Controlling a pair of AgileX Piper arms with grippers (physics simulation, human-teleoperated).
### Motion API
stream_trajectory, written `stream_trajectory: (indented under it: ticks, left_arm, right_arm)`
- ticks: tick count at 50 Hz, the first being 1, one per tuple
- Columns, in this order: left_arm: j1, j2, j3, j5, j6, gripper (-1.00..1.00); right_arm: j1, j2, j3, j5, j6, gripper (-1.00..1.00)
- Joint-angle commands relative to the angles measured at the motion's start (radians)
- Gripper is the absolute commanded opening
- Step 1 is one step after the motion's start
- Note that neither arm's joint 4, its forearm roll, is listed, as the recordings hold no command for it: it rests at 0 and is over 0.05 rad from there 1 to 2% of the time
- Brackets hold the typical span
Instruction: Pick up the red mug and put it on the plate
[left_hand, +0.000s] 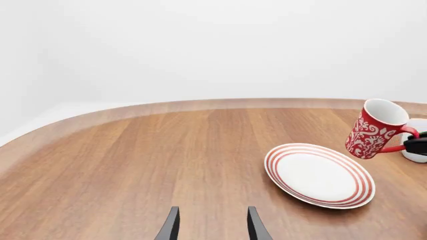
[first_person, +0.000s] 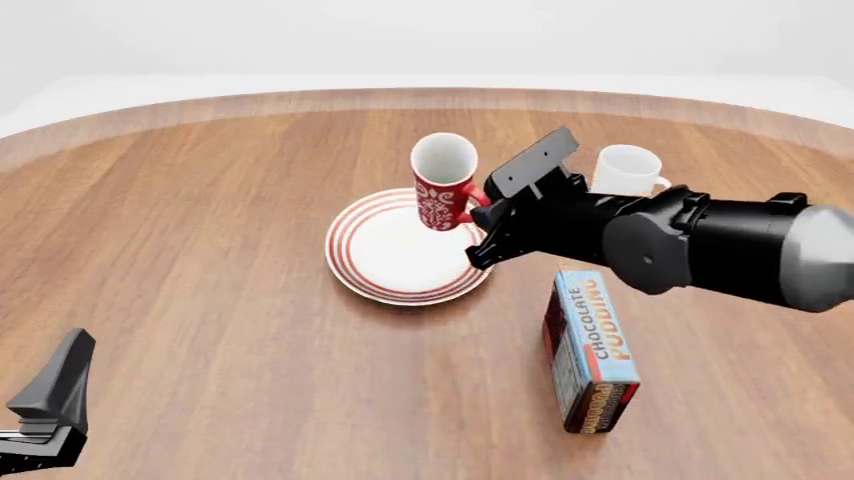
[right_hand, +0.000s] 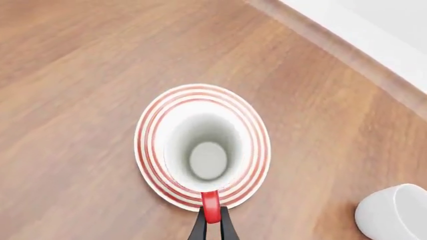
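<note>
White mug (right_hand: 393, 212) and left gripper (left_hand: 212, 225) cut off by frame edges

Your wooden surface (first_person: 200, 250) carries the ringed plate (first_person: 387, 280) near its middle, a plain white mug (first_person: 625, 170) behind it, and a pudding box (first_person: 591, 350) lying nearer you.

A bare simulated test scene is shown, not a furnished room: a straight-edged wooden table (first_person: 200, 250) is set against a featureless white backdrop. A kitchen is only hinted at by a plate (first_person: 380, 265), two mugs and a pudding box (first_person: 591, 350).
</note>
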Motion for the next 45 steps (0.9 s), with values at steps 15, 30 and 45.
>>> stream_trajectory:
  ticks: [15,30,45]
  left_arm:
    - [0.0,0.0,0.0,0.0,0.0,1.0]
    - [0.0,0.0,0.0,0.0,0.0,1.0]
    - [0.0,0.0,0.0,0.0,0.0,1.0]
  right_arm:
    - [-0.01,0.164,-0.112,-0.042,0.008,-1.0]
    - [-0.011,0.243,-0.167,-0.061,0.024,-1.0]
    - [-0.002,0.31,-0.201,-0.081,0.042,-1.0]
